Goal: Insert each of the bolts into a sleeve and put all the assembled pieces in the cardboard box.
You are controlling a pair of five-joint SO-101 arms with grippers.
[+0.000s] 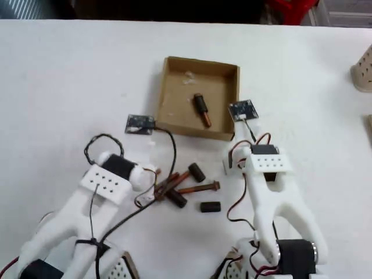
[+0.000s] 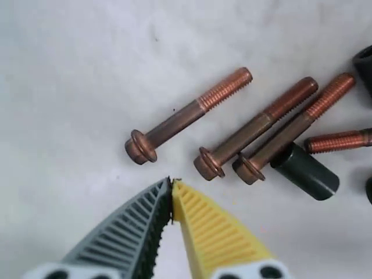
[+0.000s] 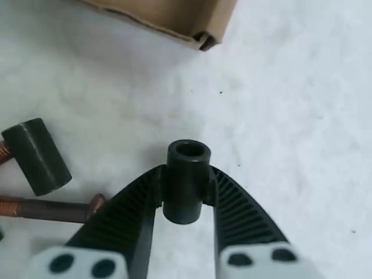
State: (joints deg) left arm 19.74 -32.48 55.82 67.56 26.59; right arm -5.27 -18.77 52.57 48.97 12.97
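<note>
Sleeve grip is being given by the right wrist view: the held sleeve (image 3: 187,160), a short black tube w/ smooth matte wall and round open bore, is being clamped upright between the black ribbed fingers of the right gripper (image 3: 186,173), over the white table (image 3: 290,104) and near a corner of the cardboard box (image 3: 174,14). In same view a second sleeve (image 3: 36,156), same shape, is being shown lying on its side, w/ a copper bolt (image 3: 46,209) just beside it. Thread detail is being supplied by the left wrist view: the left gripper (image 2: 172,195), one finger grey and the other yellow, both ribbed, is being seen pinched tip to tip w/ nothing between, near the heads of three loose bolts (image 2: 256,129). Each is being shown as copper-coloured metal w/ a round flanged head, plain shank and threaded end; two are lying side by side, approx. parallel, the third apart from them. A dark sleeve (image 2: 305,172) is being seen just beside the outermost bolt. Box interior is being offered by the high view: brown, square, open-topped, w/ one assembled piece (image 1: 202,109), a bolt through a black sleeve, lying on its floor. Between the left arm (image 1: 75,215) and the right arm (image 1: 273,197), on the arms' side of the box, loose bolts and sleeves are being shown as a small cluster, w/ one sleeve lying a little apart from it.
</note>
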